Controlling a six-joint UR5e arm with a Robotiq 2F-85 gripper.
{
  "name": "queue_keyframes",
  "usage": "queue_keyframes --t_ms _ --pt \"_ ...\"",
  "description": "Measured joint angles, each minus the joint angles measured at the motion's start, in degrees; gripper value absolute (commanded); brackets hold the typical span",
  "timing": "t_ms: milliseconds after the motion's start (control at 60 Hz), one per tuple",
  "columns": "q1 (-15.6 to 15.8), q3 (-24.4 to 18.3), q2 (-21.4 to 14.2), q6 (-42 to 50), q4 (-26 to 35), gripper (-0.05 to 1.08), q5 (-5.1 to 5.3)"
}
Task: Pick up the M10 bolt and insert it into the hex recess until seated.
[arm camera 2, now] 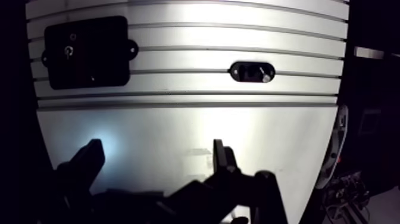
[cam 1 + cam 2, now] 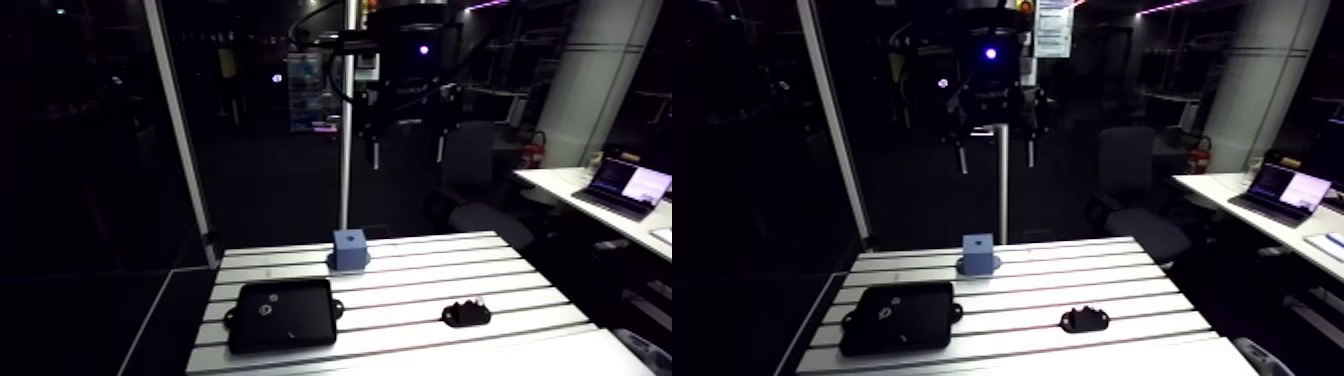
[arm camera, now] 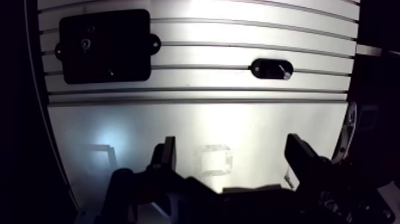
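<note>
In the arm view the gripper point(image 2: 407, 142) is hanging at the top centre of the frame, well above the table point(image 2: 420, 265). A blue block point(image 2: 349, 249) is standing at the table's far edge, and only this view is showing it. Only the wrist view is showing the jaws, spread wide over bare table. Ahead of them a black tray point(image 3: 122, 56) and a small black holder point(image 3: 266, 68) are lying well apart, with the bolt point(image 3: 284, 72) apparently resting on the holder.

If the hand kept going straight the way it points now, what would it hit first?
Probably bare table: the open hand points down at the smooth strip, with nothing in between. The black tray and small black holder lie farther ahead, off that line.
</note>
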Motion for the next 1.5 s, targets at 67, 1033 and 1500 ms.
queue_keyframes --t_ms 67,1033,1500 --pt "-1.4 1.1 -0.3 -1.3 -1.5 0.01 -0.06" --pt "-20.3 14.7 2.2 -17.6 -23.7 0.01 7.09" --pt "-22.9 20.0 6.7 -19.3 -32.9 0.01 8.59"
